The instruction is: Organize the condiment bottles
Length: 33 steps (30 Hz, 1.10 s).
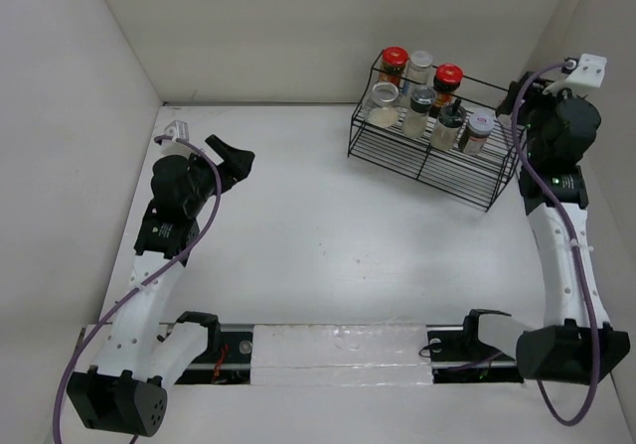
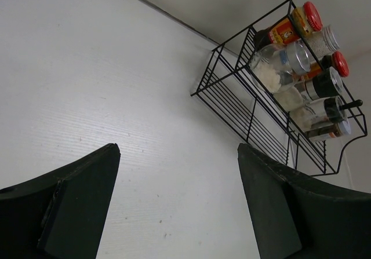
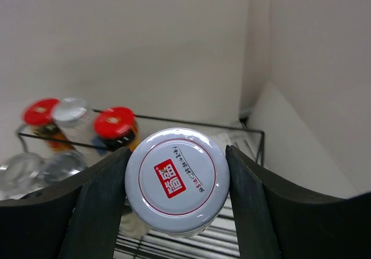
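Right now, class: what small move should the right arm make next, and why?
Probably carry the silver-lidded jar to the rack's right end and lower it in, still gripped. The right gripper clasps its lid on both sides, and the jar is still in the air by the right end of the wire rack, beside the other jars. Its base does not yet rest on the wires.
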{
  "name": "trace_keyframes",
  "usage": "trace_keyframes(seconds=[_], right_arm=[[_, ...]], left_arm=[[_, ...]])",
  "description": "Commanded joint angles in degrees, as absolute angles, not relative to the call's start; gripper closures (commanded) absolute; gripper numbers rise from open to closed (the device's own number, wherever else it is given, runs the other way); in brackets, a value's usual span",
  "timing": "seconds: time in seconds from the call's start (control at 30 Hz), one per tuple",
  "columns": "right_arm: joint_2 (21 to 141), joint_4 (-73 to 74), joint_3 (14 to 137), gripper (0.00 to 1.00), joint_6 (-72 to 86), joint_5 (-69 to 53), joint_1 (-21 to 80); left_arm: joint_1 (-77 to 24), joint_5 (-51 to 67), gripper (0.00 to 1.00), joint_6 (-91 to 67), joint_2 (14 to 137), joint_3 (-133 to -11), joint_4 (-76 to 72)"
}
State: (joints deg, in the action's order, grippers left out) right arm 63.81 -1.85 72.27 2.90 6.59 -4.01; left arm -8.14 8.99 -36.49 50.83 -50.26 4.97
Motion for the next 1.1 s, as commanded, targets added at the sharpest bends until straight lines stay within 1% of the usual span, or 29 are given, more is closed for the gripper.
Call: trace_keyframes(seconds=[0.0, 0.23, 0.47, 0.53, 0.67, 0.87, 0.93, 1.07], right_arm=[[65.82, -2.55, 72.69, 0.55, 5.0, 3.78, -8.68], [70.48, -2.02, 72.69, 0.55, 5.53, 2.72, -13.09], [77.07, -3.95, 71.89, 0.55, 6.24, 1.94, -13.62], [79.27, -3.96, 71.89, 0.55, 6.77, 1.93, -13.62], [81.64, -4.66, 71.28, 0.55, 7.82, 1.93, -14.15], [83.85, -5.19, 70.66, 0.54, 7.82, 2.55, -14.15], [83.85, -5.19, 70.14, 0.53, 7.82, 2.55, -14.15], [83.23, -5.19, 69.35, 0.31, 8.34, 3.08, -14.15]], left_arm=[[-7.82, 9.49, 0.22, -35.95, 49.83, -50.1, 2.11], [-7.82, 9.49, 0.22, -35.95, 51.06, -50.63, 2.11], [-7.82, 9.49, 0.22, -35.95, 51.68, -50.63, 2.72], [-7.82, 10.11, 0.18, -35.95, 51.68, -50.63, 2.72], [-7.82, 10.63, 0.15, -35.33, 52.29, -51.15, 2.2], [-7.82, 11.16, 0.14, -35.33, 52.82, -51.15, 2.2], [-7.82, 11.16, 0.14, -35.33, 52.82, -51.15, 2.2], [-7.82, 11.16, 0.13, -35.33, 52.82, -51.15, 2.2]])
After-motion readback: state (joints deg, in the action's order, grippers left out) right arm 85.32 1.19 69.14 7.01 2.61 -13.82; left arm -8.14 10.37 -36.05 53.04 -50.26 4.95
